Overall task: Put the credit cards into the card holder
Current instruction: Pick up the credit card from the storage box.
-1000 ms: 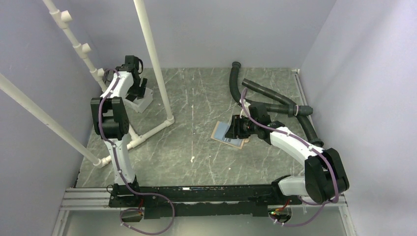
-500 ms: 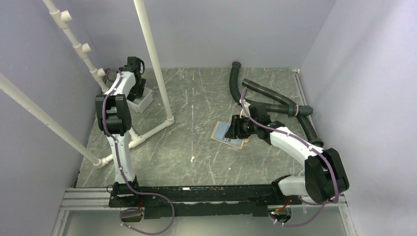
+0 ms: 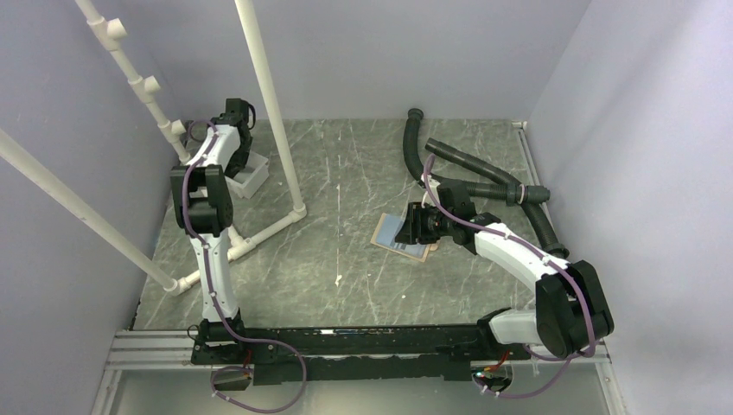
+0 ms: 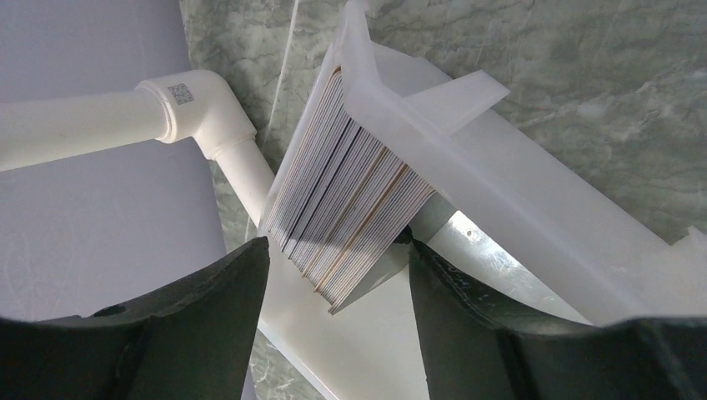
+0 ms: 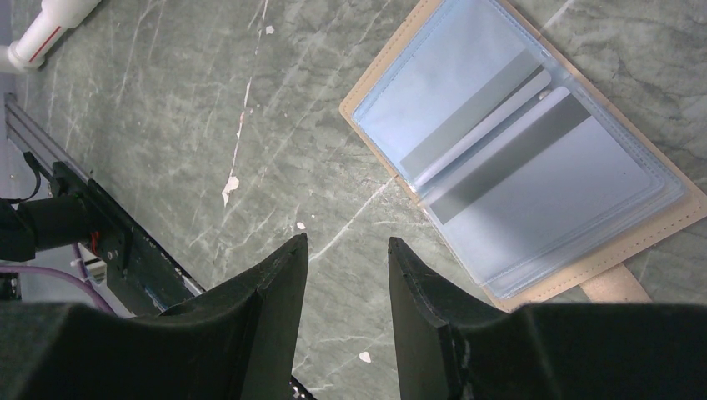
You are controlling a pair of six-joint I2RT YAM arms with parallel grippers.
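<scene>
A thick stack of credit cards (image 4: 350, 217) stands on edge in a white plastic tray (image 4: 500, 208) at the far left of the table. My left gripper (image 4: 338, 242) is open, its jaws straddling the stack's lower corner. The left fingertip is at the stack's edge; the right one is apart from it. The card holder (image 5: 508, 158) lies open on the table, pale blue inside with a tan edge, and two cards (image 5: 475, 125) show in its sleeves. My right gripper (image 5: 347, 240) hovers open beside it, with only table between its fingers. From above, the card holder (image 3: 391, 232) lies mid-table under that gripper (image 3: 413, 226).
A white pipe frame (image 3: 268, 112) stands around the tray (image 3: 251, 180), one elbow (image 4: 196, 104) close to the left fingers. Black hoses (image 3: 471, 164) lie at the back right. The black rail (image 3: 346, 346) runs along the near edge.
The left arm has shifted slightly at the tray and its jaws have narrowed around the card stack. The right arm and the card holder have not moved.
</scene>
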